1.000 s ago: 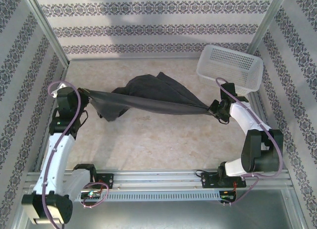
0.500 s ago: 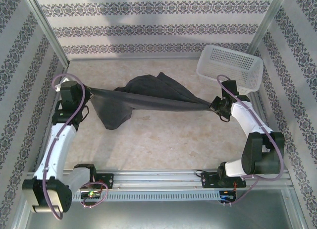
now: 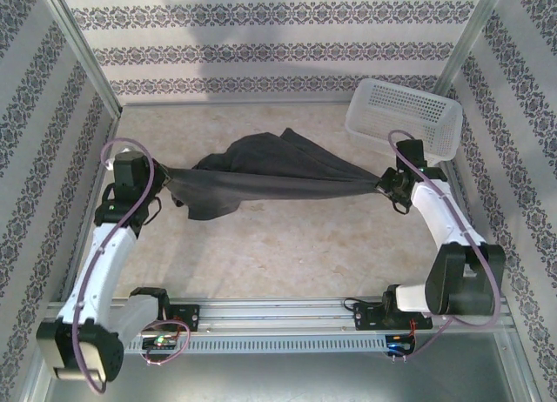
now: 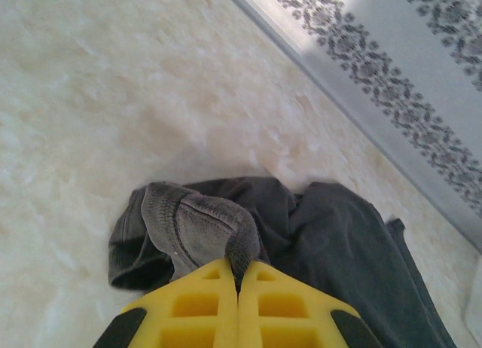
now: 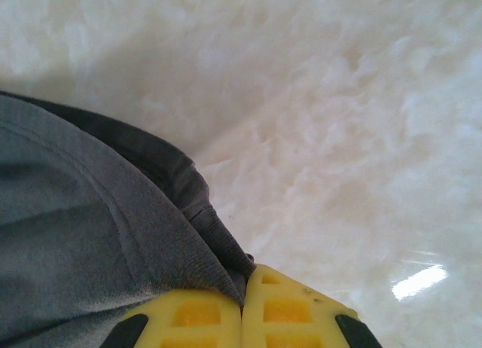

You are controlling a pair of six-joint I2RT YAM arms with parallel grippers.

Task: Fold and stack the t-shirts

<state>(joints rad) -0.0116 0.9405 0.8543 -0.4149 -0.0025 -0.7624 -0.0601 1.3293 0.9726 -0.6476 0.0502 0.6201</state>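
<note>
Left of the white plastic mesh basket point(image 3: 405, 119), a dark charcoal t-shirt point(image 3: 261, 171) is stretched between the two arms. Its near edge is pulled into an almost straight line above the table point(image 3: 287, 254). The side of the shirt level with the basket bunches into soft folds that rise to a small peak. A loose flap droops from the end farthest from the basket. The cloth is a plain, matte knit. A stitched hem shows in the right wrist view, and a thicker, slightly fuzzy rolled edge shows in the left wrist view. That rolled part may be a sleeve or neck band, though the bunching makes it hard to tell.

The right gripper point(image 3: 383, 183), just in front of the basket's near corner, has its yellow fingers pressed together on a pinch of the shirt's edge. The left gripper point(image 3: 159, 171), well apart from the basket across the table, is likewise clamped on the other end. A tuft of fabric is nipped between its moulded yellow pads point(image 4: 188, 310), which carry square recesses.

The basket is rectangular with rounded corners and finely perforated walls, and it sits at an angle. The tabletop beneath it is pale cream, marbled and glossy enough to carry a bright glare streak. Wallpaper point(image 3: 261, 45) with grey ornamental bands on white lines the walls behind and beside the basket. A slotted aluminium rail point(image 3: 278, 315) runs along the table edge farthest from the basket.
</note>
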